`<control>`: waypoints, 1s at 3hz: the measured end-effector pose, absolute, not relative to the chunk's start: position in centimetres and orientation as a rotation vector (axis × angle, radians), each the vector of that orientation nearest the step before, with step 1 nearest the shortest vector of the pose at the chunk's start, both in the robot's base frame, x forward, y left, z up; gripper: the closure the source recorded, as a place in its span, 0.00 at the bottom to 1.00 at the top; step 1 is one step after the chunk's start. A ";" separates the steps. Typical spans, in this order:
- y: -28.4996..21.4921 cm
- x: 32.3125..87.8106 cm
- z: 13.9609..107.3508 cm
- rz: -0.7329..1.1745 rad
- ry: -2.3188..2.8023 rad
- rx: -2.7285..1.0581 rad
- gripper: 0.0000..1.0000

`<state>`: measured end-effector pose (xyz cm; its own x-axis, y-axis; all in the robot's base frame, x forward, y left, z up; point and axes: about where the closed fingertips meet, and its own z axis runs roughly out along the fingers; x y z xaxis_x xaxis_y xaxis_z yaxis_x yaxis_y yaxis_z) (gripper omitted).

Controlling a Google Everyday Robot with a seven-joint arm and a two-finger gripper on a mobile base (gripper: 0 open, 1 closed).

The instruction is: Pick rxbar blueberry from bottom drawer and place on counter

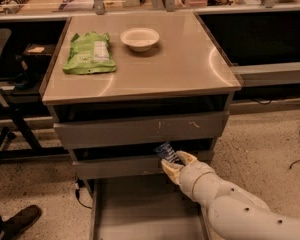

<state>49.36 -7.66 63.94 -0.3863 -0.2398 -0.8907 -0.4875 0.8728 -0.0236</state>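
I read the surface [165,69] as smooth, glossy beige. Green bag [89,53]: shiny, crinkled plastic. Bowl [139,38]: matt white. Drawer fronts [140,129]: dull grey metal, scuffed. Bottom drawer [140,211]: matt grey floor. Gripper [174,164], smooth cream plastic, just above that drawer's back, pinches the rxbar blueberry [166,151], which has a glossy wrapper.
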 end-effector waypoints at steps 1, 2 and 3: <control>-8.6 49.8 69.8 0.230 1.916 -0.522 1.00; -8.6 51.4 75.6 0.177 1.848 -0.522 1.00; -8.5 53.2 80.4 0.139 1.802 -0.522 1.00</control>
